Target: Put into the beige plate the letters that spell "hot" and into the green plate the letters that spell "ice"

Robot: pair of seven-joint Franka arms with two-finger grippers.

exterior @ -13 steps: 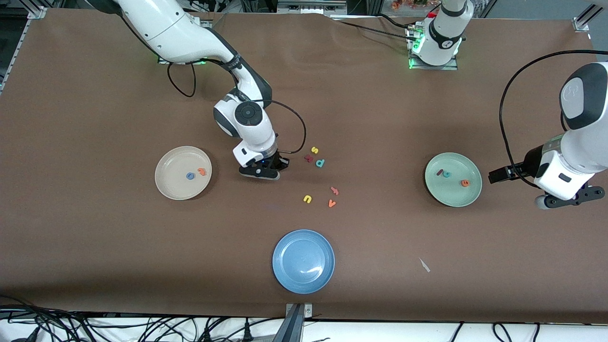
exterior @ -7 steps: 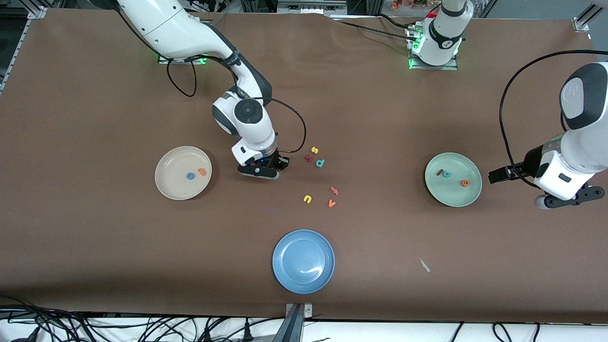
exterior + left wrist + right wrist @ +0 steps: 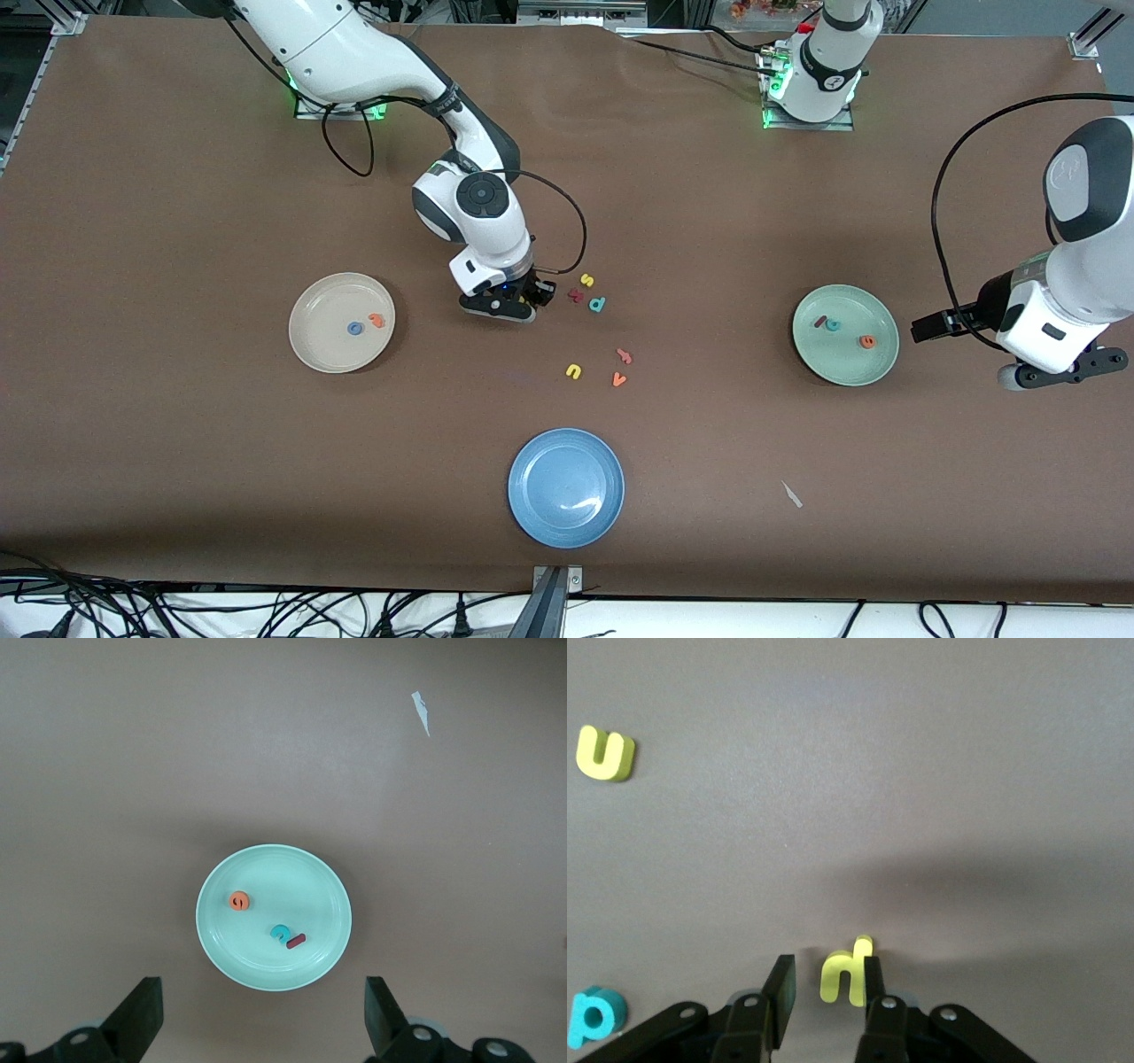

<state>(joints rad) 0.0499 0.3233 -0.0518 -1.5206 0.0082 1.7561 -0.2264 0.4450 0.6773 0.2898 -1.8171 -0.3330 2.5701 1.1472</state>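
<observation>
Since a second ago the right arm has shifted its right tool (image 3: pixel 523 306) toward the loose letters in the middle of the table (image 3: pixel 177 496), and its fingers, then together, now stand partly apart.

On the brown table, the right arm reaches down from its base, and the left arm waits at its own end with the left tool (image 3: pixel 1059 377) beside the green plate (image 3: pixel 843 363), fingers (image 3: pixel 142 1014) wide apart and holding nothing.

The blue plate (image 3: pixel 540 514) lies nearest the front camera, bare. The beige plate (image 3: pixel 319 350) lies toward the right arm's end; in it sit the blue o (image 3: pixel 355 328) and the orange t (image 3: pixel 377 320), close together. The green plate lies toward the left arm's end and holds the dark red i (image 3: pixel 821 321) touching the teal c (image 3: pixel 833 325), with the orange e (image 3: pixel 867 340) a little apart from them.

In the right wrist view the yellow h (image 3: pixel 847 973) stands between the right tool's fingers, against one of them; whether it is lifted or resting on the table I cannot tell.

Just beside that tool lie a yellow s (image 3: pixel 586 280), a dark red letter (image 3: pixel 576 296) and a teal p-shaped letter (image 3: pixel 597 305). Nearer the front camera lie a yellow u (image 3: pixel 573 371), an orange v (image 3: pixel 618 379) and a pinkish letter (image 3: pixel 624 356).

A white scrap (image 3: pixel 791 494) lies alone nearer the front camera.
</observation>
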